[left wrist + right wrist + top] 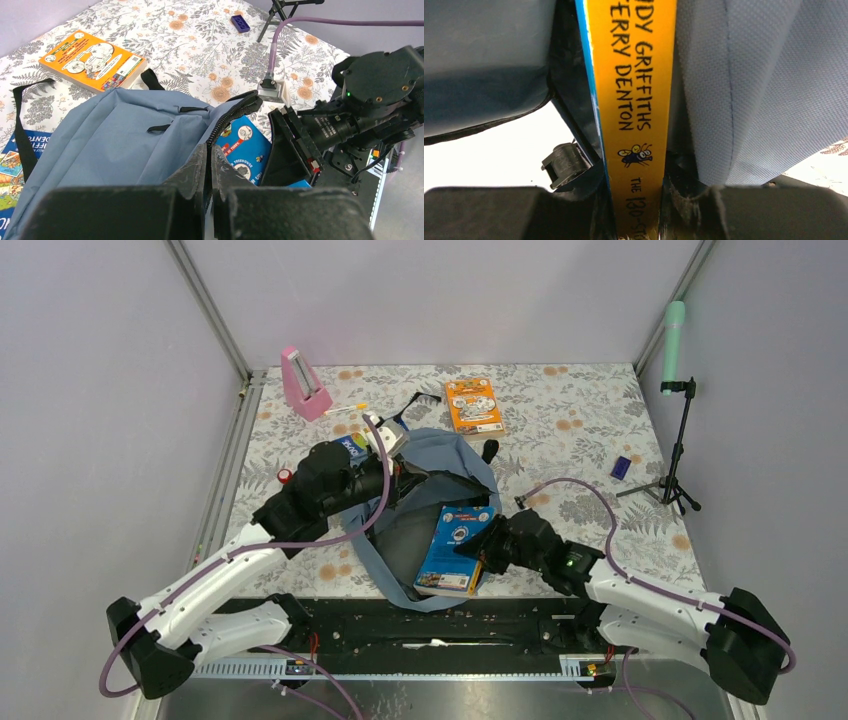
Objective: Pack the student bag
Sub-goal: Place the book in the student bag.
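Note:
The student bag (pixel 445 455), a grey-blue backpack, lies in the middle of the table with its mouth held open toward the arms. My left gripper (pixel 415 478) is shut on the bag's zipper edge (pixel 227 117), holding up the top flap (pixel 125 135). My right gripper (pixel 478 552) is shut on a blue book (pixel 455 545) and holds it by its yellow spine (pixel 636 100). The book stands partly inside the bag's opening, with bag fabric (pixel 749 90) on both sides of it. In the left wrist view the book's blue cover (pixel 245 145) shows just past the zipper.
An orange book (pixel 473 405) lies beyond the bag. Another blue book (pixel 352 447) sits half under my left arm. A pink wedge-shaped object (pixel 304 385) stands at the back left. A small blue block (pixel 620 467) and a tripod (pixel 677 475) are at the right.

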`<move>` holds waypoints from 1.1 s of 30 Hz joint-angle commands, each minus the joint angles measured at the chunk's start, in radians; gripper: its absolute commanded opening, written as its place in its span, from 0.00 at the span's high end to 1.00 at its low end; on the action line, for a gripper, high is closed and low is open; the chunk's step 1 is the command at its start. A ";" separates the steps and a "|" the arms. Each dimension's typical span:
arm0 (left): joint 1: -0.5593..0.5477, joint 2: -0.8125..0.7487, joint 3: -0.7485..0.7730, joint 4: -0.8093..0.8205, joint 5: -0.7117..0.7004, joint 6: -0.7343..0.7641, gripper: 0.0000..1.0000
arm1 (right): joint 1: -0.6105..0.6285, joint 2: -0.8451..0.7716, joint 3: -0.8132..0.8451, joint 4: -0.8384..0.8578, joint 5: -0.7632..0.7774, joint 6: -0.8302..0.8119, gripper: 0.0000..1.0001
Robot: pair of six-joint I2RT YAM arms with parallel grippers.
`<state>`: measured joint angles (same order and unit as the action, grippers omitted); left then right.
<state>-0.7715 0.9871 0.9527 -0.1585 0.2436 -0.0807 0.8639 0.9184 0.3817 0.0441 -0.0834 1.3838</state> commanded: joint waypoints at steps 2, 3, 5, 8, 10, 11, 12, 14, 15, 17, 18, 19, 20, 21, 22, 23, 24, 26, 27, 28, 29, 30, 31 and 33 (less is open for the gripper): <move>0.003 -0.046 0.005 0.135 0.042 -0.011 1.00 | 0.067 0.026 0.024 0.081 0.143 0.076 1.00; 0.003 -0.047 0.006 0.133 0.044 -0.011 1.00 | 0.073 0.031 0.023 0.075 0.161 0.084 1.00; 0.003 -0.051 0.003 0.137 0.047 -0.014 1.00 | 0.079 0.048 0.009 0.106 0.185 0.104 1.00; 0.003 -0.054 0.004 0.136 0.048 -0.014 1.00 | 0.080 0.060 -0.004 0.178 0.241 0.111 1.00; 0.004 -0.055 0.004 0.136 0.053 -0.018 1.00 | 0.080 0.063 -0.003 0.235 0.296 0.097 1.00; 0.003 -0.053 0.004 0.137 0.058 -0.021 1.00 | 0.080 0.068 0.007 0.260 0.325 0.081 1.00; 0.003 -0.052 0.004 0.139 0.061 -0.023 1.00 | 0.081 0.076 0.023 0.288 0.345 0.062 1.00; 0.004 -0.050 0.004 0.140 0.069 -0.029 1.00 | 0.080 0.107 0.058 0.332 0.376 0.020 1.00; 0.004 -0.049 0.004 0.140 0.073 -0.031 1.00 | 0.080 0.131 0.076 0.352 0.395 0.011 1.00; 0.003 -0.050 0.004 0.142 0.075 -0.034 1.00 | 0.080 0.188 0.105 0.422 0.444 -0.012 1.00; 0.003 -0.051 0.004 0.143 0.077 -0.034 1.00 | 0.080 0.223 0.122 0.460 0.469 -0.030 1.00; 0.003 -0.051 0.004 0.143 0.077 -0.034 1.00 | 0.080 0.256 0.141 0.481 0.482 -0.036 1.00; 0.004 -0.051 0.003 0.144 0.077 -0.034 1.00 | 0.080 0.297 0.155 0.507 0.496 -0.037 1.00; 0.003 -0.053 0.003 0.143 0.076 -0.034 1.00 | 0.080 0.330 0.161 0.549 0.499 -0.041 1.00; 0.003 -0.051 0.003 0.144 0.076 -0.034 1.00 | 0.080 0.361 0.162 0.601 0.502 -0.044 1.00; 0.004 -0.053 0.003 0.143 0.076 -0.036 1.00 | 0.080 0.395 0.163 0.641 0.506 -0.046 1.00; 0.003 -0.052 0.003 0.143 0.077 -0.036 1.00 | 0.081 0.420 0.166 0.672 0.511 -0.051 1.00; 0.003 -0.050 0.003 0.145 0.078 -0.037 1.00 | 0.081 0.474 0.173 0.712 0.525 -0.073 1.00; 0.003 -0.050 0.004 0.145 0.079 -0.038 1.00 | 0.084 0.498 0.174 0.728 0.536 -0.097 1.00; 0.004 -0.049 0.004 0.144 0.079 -0.039 1.00 | 0.086 0.522 0.176 0.733 0.548 -0.123 1.00; 0.003 -0.049 0.004 0.145 0.079 -0.039 1.00 | 0.087 0.543 0.178 0.722 0.555 -0.142 1.00; 0.004 -0.049 0.003 0.145 0.079 -0.039 1.00 | 0.089 0.566 0.179 0.710 0.557 -0.156 1.00; 0.004 -0.051 0.003 0.145 0.079 -0.040 1.00 | 0.088 0.585 0.175 0.704 0.555 -0.167 1.00; 0.003 -0.051 0.002 0.145 0.075 -0.040 1.00 | 0.090 0.621 0.153 0.711 0.548 -0.165 1.00</move>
<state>-0.7708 0.9634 0.9413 -0.1265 0.2863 -0.1066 0.9424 1.4960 0.5087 0.6289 0.3927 1.2778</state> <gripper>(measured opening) 0.010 0.309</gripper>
